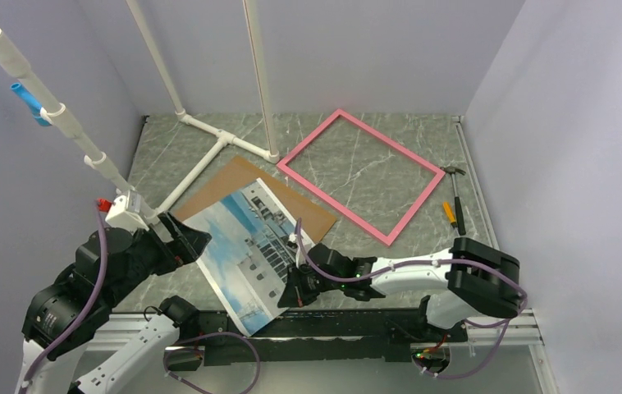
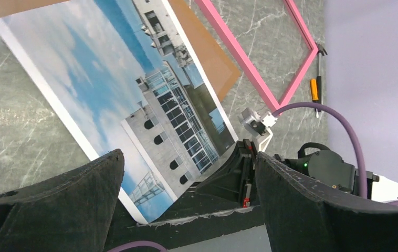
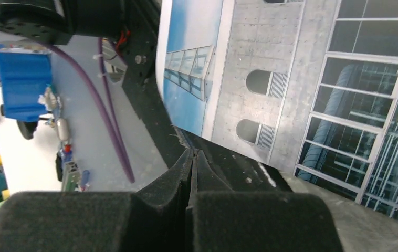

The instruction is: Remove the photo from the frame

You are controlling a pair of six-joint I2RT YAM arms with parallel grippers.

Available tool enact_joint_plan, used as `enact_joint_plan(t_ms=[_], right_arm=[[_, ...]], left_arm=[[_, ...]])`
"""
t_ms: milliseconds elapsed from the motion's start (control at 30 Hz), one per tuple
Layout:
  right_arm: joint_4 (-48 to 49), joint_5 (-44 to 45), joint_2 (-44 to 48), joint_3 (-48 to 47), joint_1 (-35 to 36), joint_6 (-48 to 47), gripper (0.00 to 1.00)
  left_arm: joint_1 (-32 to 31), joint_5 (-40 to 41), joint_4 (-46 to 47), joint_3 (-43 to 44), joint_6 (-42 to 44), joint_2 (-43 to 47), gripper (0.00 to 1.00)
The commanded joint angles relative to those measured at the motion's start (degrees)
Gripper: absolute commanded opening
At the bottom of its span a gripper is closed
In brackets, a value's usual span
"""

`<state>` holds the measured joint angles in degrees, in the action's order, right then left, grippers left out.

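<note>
The photo (image 1: 242, 246), blue sky and a grey-white building, lies face up on the table, partly over the brown backing board (image 1: 238, 174). The pink frame (image 1: 334, 202) lies apart to its right, with only the table showing inside it. My left gripper (image 1: 191, 240) is open and empty above the photo's left edge; its view shows the photo (image 2: 107, 79) and frame (image 2: 239, 52). My right gripper (image 1: 287, 294) is shut at the photo's near right edge. Its tips (image 3: 192, 153) stop just short of the photo (image 3: 302, 79), with nothing visible between them.
A white pipe stand (image 1: 209, 156) rises from the back left of the table. A hammer with a black grip (image 1: 454, 205) lies by the right wall. Pale lavender walls close in left, back and right. A black rail (image 1: 332, 324) runs along the near edge.
</note>
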<state>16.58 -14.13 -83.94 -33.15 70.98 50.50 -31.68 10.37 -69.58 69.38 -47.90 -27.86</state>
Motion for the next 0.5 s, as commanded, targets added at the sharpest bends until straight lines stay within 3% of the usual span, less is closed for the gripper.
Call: enact_joint_plan(t_ms=[0, 100, 233, 367, 467], right_arm=[[1.2, -1.7, 3.8, -0.1, 0.0, 0.4, 0.00], [-1.7, 1.4, 2.8, -1.0, -1.8, -1.7, 0.00], [-13.7, 7.4, 4.2, -1.7, -4.2, 2.4, 0.00], [-18.9, 10.6, 10.3, 3.6, -4.4, 8.4, 0.41], [-19.3, 13.3, 14.9, 9.0, -5.2, 14.7, 0.60]], left_arm=[[0.1, -1.4, 2.5, 0.0, -0.7, -0.1, 0.96], [0.1, -1.4, 3.0, 0.3, -0.4, -0.6, 0.96], [0.1, -3.3, 3.9, -0.4, 0.3, -1.6, 0.96], [0.2, -7.1, 7.5, -5.4, 0.1, -2.0, 0.96], [0.1, -9.8, 11.1, -8.9, -0.4, -2.6, 0.96]])
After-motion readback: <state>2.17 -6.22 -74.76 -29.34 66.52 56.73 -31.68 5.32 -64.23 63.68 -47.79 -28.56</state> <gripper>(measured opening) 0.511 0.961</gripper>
